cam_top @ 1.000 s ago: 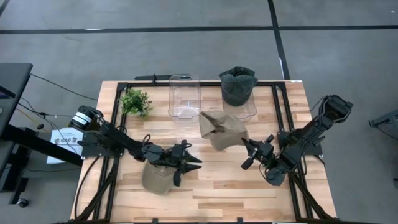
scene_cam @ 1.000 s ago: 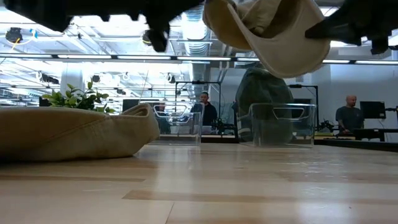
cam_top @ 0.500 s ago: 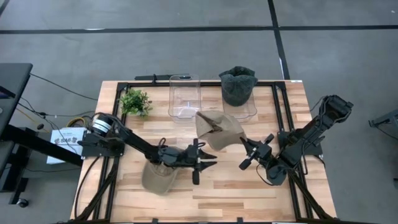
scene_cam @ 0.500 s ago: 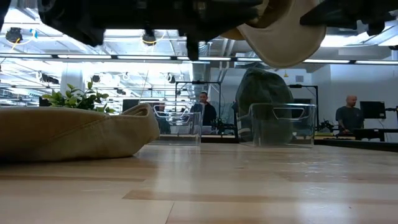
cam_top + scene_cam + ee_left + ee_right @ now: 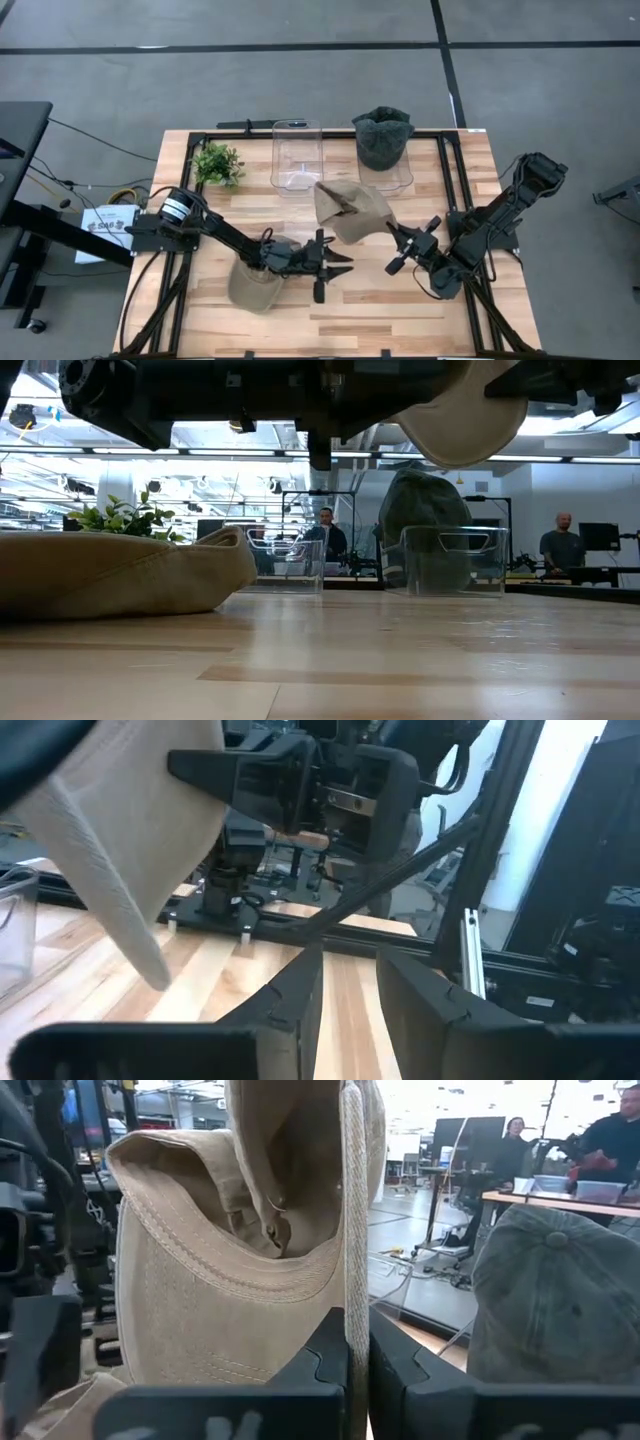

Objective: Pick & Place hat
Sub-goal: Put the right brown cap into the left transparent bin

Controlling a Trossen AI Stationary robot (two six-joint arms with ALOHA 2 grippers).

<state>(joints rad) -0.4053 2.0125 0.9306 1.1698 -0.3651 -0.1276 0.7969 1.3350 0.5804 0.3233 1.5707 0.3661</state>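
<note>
A tan hat (image 5: 352,208) hangs in the air over the middle of the table, with my right gripper (image 5: 393,233) shut on it; it also shows at the top of the low view (image 5: 465,420). A second tan hat (image 5: 252,287) lies flat on the table near the front left (image 5: 120,570). My left arm reaches over that hat. My left gripper (image 5: 343,264) points level toward the table's right, open, with nothing between its fingers (image 5: 348,970), just below and short of the held hat. A dark grey hat (image 5: 383,135) sits on a clear container at the back. My right gripper (image 5: 357,1342) pinches the tan hat's brim edge (image 5: 352,1285) between its two fingers. The fingers come level from the table's right side. The hat is lifted clear of the table, its crown opening (image 5: 275,1210) turned toward the gripper.
Two clear containers (image 5: 297,155) (image 5: 400,175) stand at the back of the table, with a small green plant (image 5: 217,163) at the back left. Black frame rails (image 5: 448,150) run along the table's edges. In the low view, people show in the room beyond.
My left gripper has gone toward the table's right and a little down, passing over the tan hat on the table and coming near the held hat. My right gripper has raised the held hat slightly and rolled it a little.
</note>
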